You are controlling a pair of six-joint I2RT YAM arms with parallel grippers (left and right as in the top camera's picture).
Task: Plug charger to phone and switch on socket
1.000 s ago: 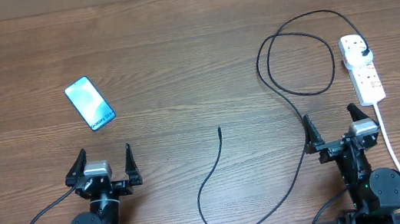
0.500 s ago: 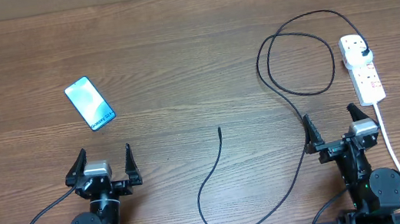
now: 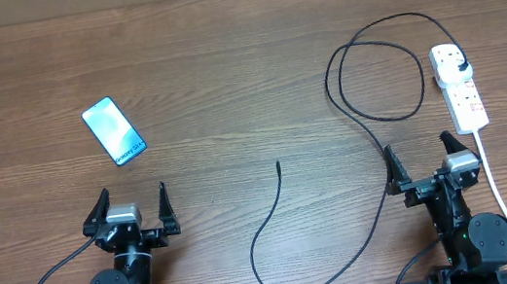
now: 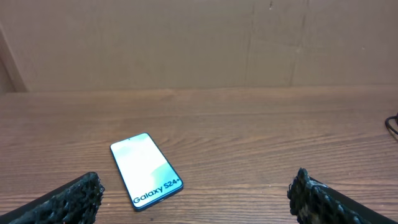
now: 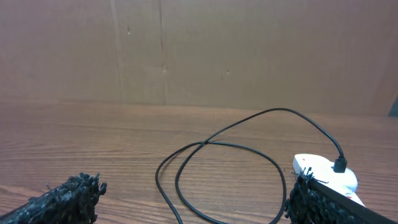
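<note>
Overhead: phone [image 3: 115, 132] is lying on the left of the counter [image 3: 224, 67]. Charger [image 3: 327, 81] is looping out from the socket [image 3: 459, 87] on the right, its tip lying mid-counter, well apart from the phone. Left fingers [image 3: 100, 206] and right fingers [image 3: 391, 165] are standing apart, gripping nothing.
Left wrist: phone [image 4: 146, 170] is lying ahead.
Right wrist: charger [image 5: 205, 143] plug is sitting in the socket [image 5: 323, 171].

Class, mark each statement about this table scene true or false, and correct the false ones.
1. The phone lies screen up on the left tool's side. True.
2. The connector tip is plugged into the phone. False: it lies loose between the two arms, well apart from the phone.
3. The black plug sits in the socket. True.
4. The right tool is shut on the cable. False: it is open and holds nothing.
</note>
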